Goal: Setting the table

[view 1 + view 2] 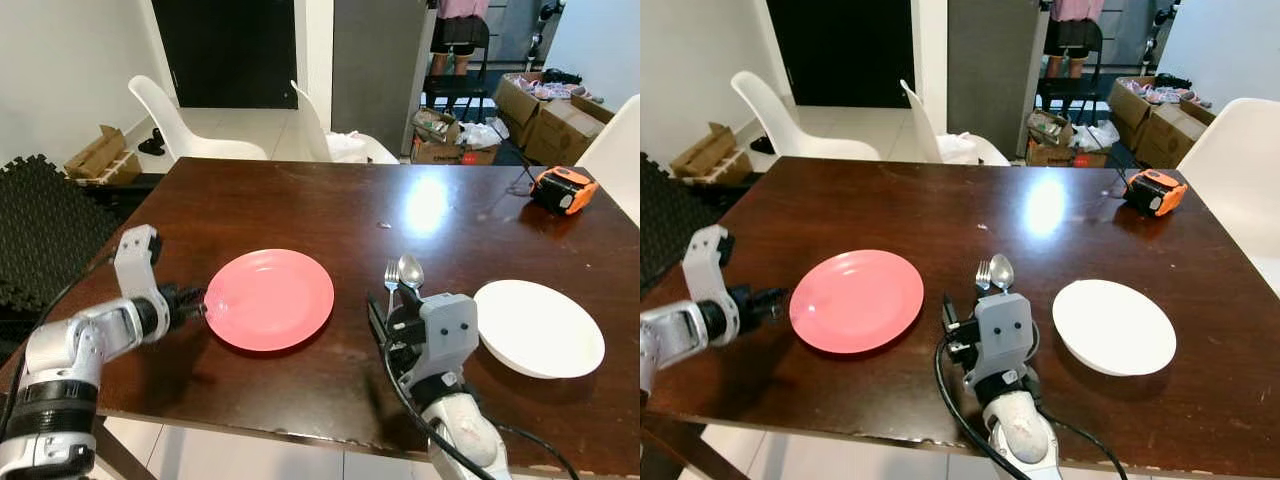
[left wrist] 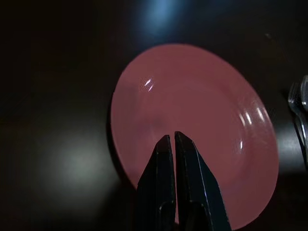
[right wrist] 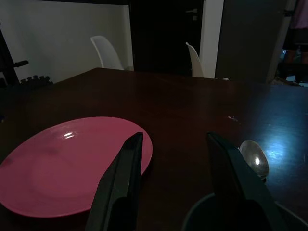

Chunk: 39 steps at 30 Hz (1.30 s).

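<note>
A pink plate lies on the dark wooden table, front left of centre. My left gripper is shut at the plate's left rim; in the left wrist view its pressed-together fingertips hover over the plate's near edge with nothing between them. A white plate sits front right. A fork and a spoon lie side by side between the two plates. My right gripper is open just in front of the cutlery, low over the table, with the spoon beside its right finger.
An orange tape measure lies at the far right of the table. White chairs stand at the far side, another at the right. Cardboard boxes and a person are behind. Black foam mats lie to the left.
</note>
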{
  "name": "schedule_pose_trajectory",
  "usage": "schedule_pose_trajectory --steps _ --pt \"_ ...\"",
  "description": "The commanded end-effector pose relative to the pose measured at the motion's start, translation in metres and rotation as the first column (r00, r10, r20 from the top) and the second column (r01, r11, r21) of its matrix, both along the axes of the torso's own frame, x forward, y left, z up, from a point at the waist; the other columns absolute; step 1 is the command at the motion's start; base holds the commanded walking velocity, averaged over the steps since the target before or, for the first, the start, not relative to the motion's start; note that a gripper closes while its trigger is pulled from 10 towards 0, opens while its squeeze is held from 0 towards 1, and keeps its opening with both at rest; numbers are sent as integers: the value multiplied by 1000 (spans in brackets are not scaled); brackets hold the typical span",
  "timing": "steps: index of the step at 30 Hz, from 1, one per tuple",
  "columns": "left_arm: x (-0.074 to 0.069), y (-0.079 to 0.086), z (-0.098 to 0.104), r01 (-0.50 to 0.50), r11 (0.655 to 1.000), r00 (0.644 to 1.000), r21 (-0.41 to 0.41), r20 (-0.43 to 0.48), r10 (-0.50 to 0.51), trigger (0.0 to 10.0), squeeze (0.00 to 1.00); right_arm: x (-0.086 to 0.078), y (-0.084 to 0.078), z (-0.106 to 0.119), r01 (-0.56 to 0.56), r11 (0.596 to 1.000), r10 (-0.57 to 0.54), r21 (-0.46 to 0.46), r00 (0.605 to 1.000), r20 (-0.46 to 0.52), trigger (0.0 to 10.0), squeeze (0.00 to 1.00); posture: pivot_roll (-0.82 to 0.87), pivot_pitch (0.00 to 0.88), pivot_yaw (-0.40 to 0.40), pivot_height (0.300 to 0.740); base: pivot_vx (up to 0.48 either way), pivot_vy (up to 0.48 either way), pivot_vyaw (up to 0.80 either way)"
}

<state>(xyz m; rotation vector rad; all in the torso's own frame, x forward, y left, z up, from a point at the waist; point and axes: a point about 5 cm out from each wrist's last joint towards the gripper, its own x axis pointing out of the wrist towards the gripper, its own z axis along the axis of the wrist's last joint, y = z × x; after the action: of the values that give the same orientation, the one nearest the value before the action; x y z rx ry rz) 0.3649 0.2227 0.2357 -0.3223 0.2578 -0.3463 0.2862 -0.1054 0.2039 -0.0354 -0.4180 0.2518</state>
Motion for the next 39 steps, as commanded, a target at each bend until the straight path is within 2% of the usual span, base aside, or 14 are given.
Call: schedule_pose_trajectory --steps 1,5,6,8,9,10,11,14,23,26,30,31,32,39 --pt "-2 2 1 2 1000 1000 31 11 -2 0 0 -1 3 -2 -13 1000 13 -1 1000 2 10000 0 2 170 144 740 0 0 0" --pt "-7 -10 9 84 991 992 105 85 -93 0 0 0 3 -1 -13 1000 13 -2 1000 5 10000 0 3 167 143 740 0 0 0" --pt "-9 -16 10 102 982 984 157 127 -122 10000 0 0 3 0 -13 1000 13 -3 1000 7 10000 0 2 165 142 740 0 0 0" --pt "-10 -22 12 97 967 970 237 196 -145 10000 0 1 2 0 -12 1000 12 -4 1000 9 10000 0 4 164 141 740 0 0 0" --pt "-13 -26 13 116 954 956 276 230 -183 10000 463 1 2 0 -11 1000 12 -4 1000 10 10000 0 1 164 140 740 0 0 0" --pt "-13 -26 13 116 954 956 276 230 -183 10000 463 1 2 0 -11 1000 12 -4 1000 10 10000 0 1 164 140 740 0 0 0" --pt "-15 -30 11 124 938 942 322 260 -214 10000 1000 1 2 1 -11 1000 11 -5 1000 11 10000 0 -1 163 140 740 0 0 0" --pt "-21 -40 6 167 907 911 386 290 -291 10000 1000 1 2 1 -11 1000 11 -6 1000 13 10000 0 -4 161 140 740 0 0 0" --pt "-23 -49 -4 207 868 892 451 278 -357 10000 1000 1 1 1 -7 1000 7 -5 1000 13 10000 0 -2 164 145 740 0 0 0" --pt "-22 -54 -16 195 810 869 553 285 -404 10000 1000 1 1 1 -7 1000 7 -3 1000 12 10000 0 -3 166 145 740 0 0 0" --pt "-19 -59 -21 183 787 864 589 286 -415 10000 1000 1 1 0 -7 1000 7 -3 1000 12 10000 0 -5 166 145 740 0 0 0" --pt "-17 -62 -24 175 776 865 605 282 -415 10000 345 1 1 0 -6 1000 6 -3 1000 12 10000 0 -5 167 145 740 0 0 0" --pt "-14 -66 -27 171 772 871 612 273 -409 10000 0 1 1 0 -6 1000 6 -4 1000 11 10000 0 -5 168 144 740 0 0 0" --pt "2 -74 -37 146 731 908 667 203 -366 10000 0 1 1 0 -8 1000 8 -5 1000 11 10000 0 -6 169 143 740 0 0 0"
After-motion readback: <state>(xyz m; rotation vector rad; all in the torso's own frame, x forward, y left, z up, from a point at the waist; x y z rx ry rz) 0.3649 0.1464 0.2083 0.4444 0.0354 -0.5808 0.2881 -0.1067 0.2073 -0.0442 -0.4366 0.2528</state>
